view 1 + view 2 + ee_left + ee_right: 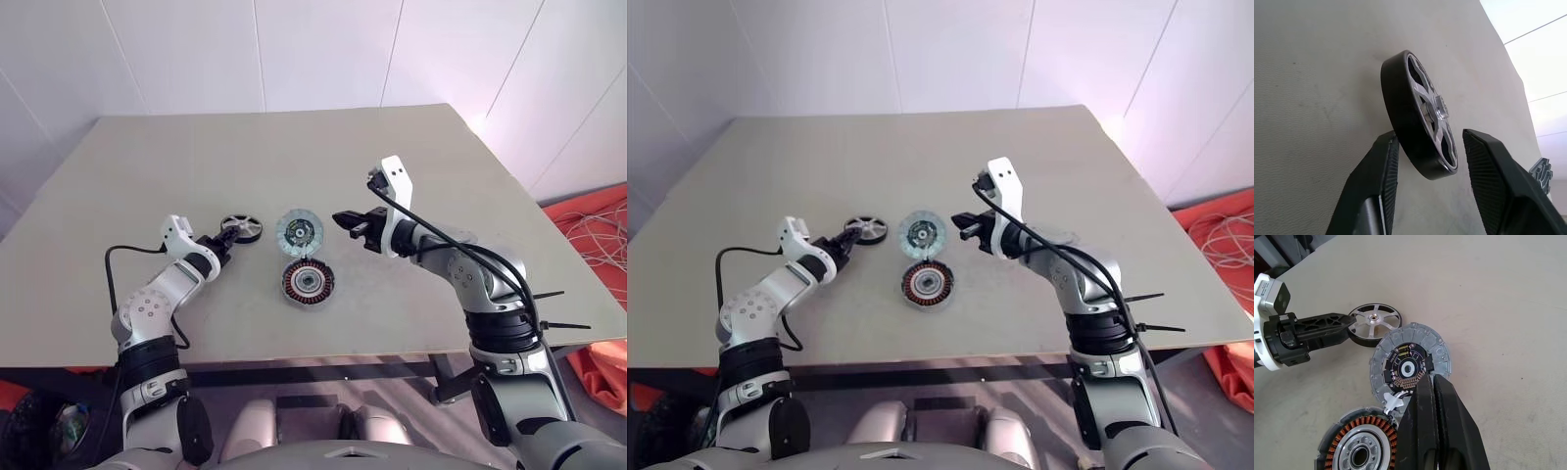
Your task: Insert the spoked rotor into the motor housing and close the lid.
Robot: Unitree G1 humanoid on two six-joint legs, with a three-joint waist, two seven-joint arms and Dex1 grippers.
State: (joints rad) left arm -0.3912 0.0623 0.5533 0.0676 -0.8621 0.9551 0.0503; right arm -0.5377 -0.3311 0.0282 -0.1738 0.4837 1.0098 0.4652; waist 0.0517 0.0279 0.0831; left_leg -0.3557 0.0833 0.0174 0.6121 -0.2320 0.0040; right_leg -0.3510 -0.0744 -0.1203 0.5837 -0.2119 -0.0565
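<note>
Plain beige table point(147, 166) against white panelled walls point(196, 49). Small black-rimmed spoked rotor point(241, 228) lies flat, left gripper point(221, 243) straddling its rim – fingers spread, not pinching. Right gripper point(343, 218) – pressed together – hovers beside the flat grey lid point(299, 233), the copper-wound silver motor housing point(308, 282) just beside that.

Lab: bare table point(147, 176), white panels point(196, 49)

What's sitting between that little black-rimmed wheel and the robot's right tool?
The lid, a flat grey disc with a dark centre, lies between the spoked rotor and the right tool, as the right wrist view shows.
</note>
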